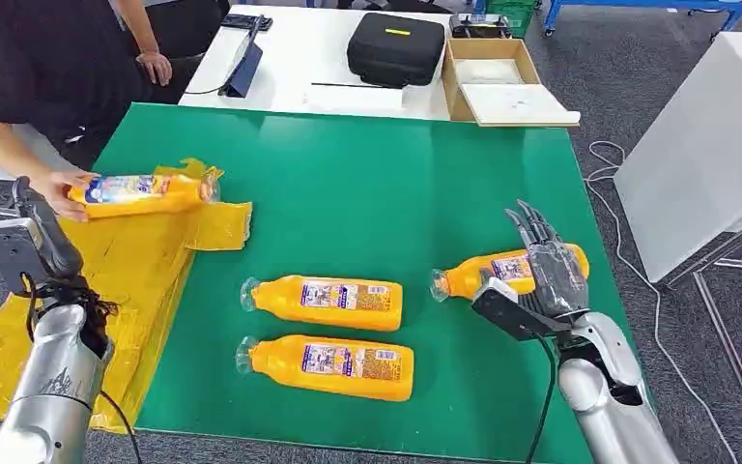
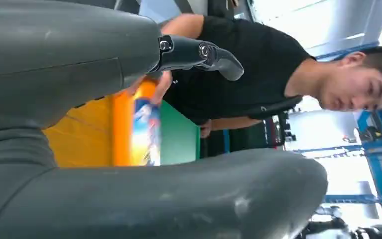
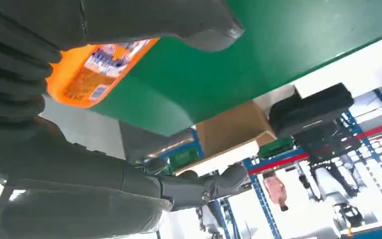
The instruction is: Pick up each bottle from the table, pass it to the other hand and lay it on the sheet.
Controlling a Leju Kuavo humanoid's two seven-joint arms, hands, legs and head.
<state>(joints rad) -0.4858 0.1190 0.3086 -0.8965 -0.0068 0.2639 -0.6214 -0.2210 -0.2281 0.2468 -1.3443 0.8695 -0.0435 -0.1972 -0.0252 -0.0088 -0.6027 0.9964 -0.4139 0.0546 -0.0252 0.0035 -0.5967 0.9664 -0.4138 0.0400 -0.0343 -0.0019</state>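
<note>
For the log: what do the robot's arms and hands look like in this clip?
Both arms are silver metal tubes with black cables running alongside. The left hand and right hand are dark grey with slim, darker fingers. Wrist views show grey ribbed covers and thick grey thumbs.

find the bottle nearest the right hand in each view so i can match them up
Head view: the bottle lies on the green table right of centre, partly behind the right hand.
Right wrist view: the same bottle shows upper left, between thumb and fingers.
Left wrist view: not in it; the orange bottle there is the one a person holds on the sheet.
Shared landmark: the green table.
</note>
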